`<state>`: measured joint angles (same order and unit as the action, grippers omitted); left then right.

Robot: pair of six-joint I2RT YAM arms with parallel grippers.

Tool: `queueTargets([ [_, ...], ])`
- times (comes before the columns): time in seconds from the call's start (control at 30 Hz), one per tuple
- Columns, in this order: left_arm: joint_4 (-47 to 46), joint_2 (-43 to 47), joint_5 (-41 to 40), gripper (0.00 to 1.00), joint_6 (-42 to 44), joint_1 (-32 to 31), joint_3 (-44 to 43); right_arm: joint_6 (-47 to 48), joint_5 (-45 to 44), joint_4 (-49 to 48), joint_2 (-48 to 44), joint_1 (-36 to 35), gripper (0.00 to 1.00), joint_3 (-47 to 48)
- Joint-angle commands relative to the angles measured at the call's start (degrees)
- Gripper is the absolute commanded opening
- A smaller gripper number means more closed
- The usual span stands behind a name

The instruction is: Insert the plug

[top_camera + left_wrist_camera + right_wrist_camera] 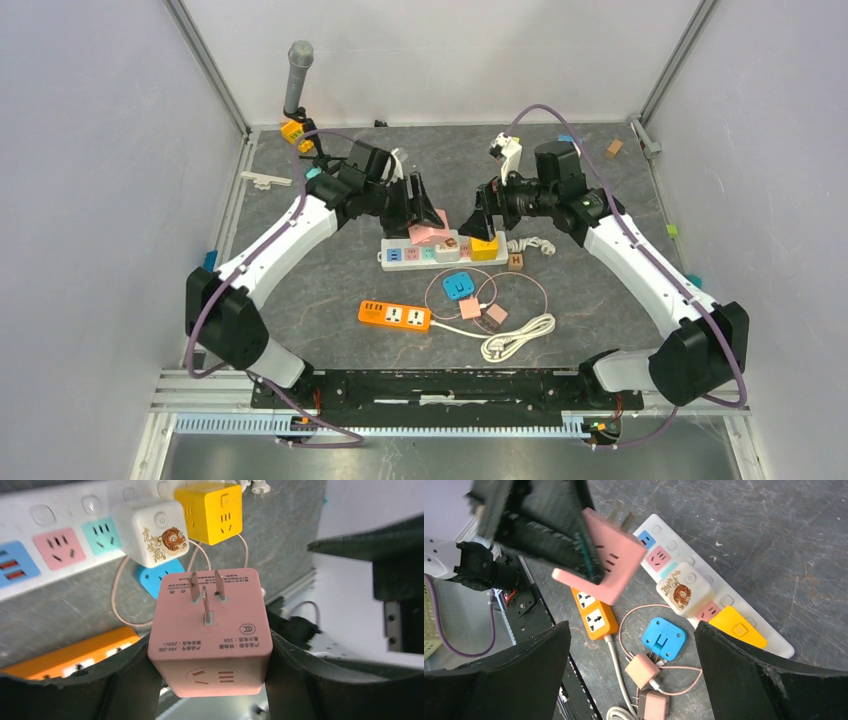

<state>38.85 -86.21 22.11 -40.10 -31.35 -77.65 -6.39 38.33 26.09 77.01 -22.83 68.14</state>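
Your left claw [210, 682] is clenched on the pink cube plug [210, 630], one finger on each side wall. That grip leaves the pronged face bare, which is what you want for an insertion. The plug hangs in the air over the left half of the white power strip [395, 256], not touching it, and it is tilted. In the left wrist view the three prongs [205, 597] point back toward the camera rather than down at the sockets. From the right wrist view they seem to aim across the strip, though the angle is hard to judge there. On the strip, the white tiger cube [150, 532] and the yellow cube [215, 510] already fill the middle and the far end, so the free places include the pink socket [59, 547] and the teal socket [102, 534] beside it. Your plug is hovering nearest to those. Your right claw [644, 672] is spread wide and holds nothing. It hangs above the yellow-cube end of the strip, well placed to pin the strip against the desk [330, 270] or to take the plug for a re-grip. I judge the step in hand to be orientation — the pronged face has to turn toward a free socket before you lower it. The strip lies loose, so an off-square push would likely skate it sideways. The orange strip [395, 316] and the blue adapter [459, 286] lie nearer the bases, out of the way.
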Motion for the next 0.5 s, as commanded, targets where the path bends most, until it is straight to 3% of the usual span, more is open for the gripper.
queueTargets([
  [0.0,2.2,-3.6,18.6,0.02,-13.0,4.2,-2.6,1.2,-1.6,-4.7,-1.9,-2.2,0.98,-0.6],
  [0.2,2.2,-6.4,25.8,0.02,-15.4,5.2,-3.6,5.3,-1.4,-6.3,-1.3,-5.1,0.98,-1.2],
  [0.47,4.8,-7.5,30.9,0.02,-7.0,5.2,-7.8,10.9,4.7,-7.4,0.9,-5.8,0.98,1.5],
])
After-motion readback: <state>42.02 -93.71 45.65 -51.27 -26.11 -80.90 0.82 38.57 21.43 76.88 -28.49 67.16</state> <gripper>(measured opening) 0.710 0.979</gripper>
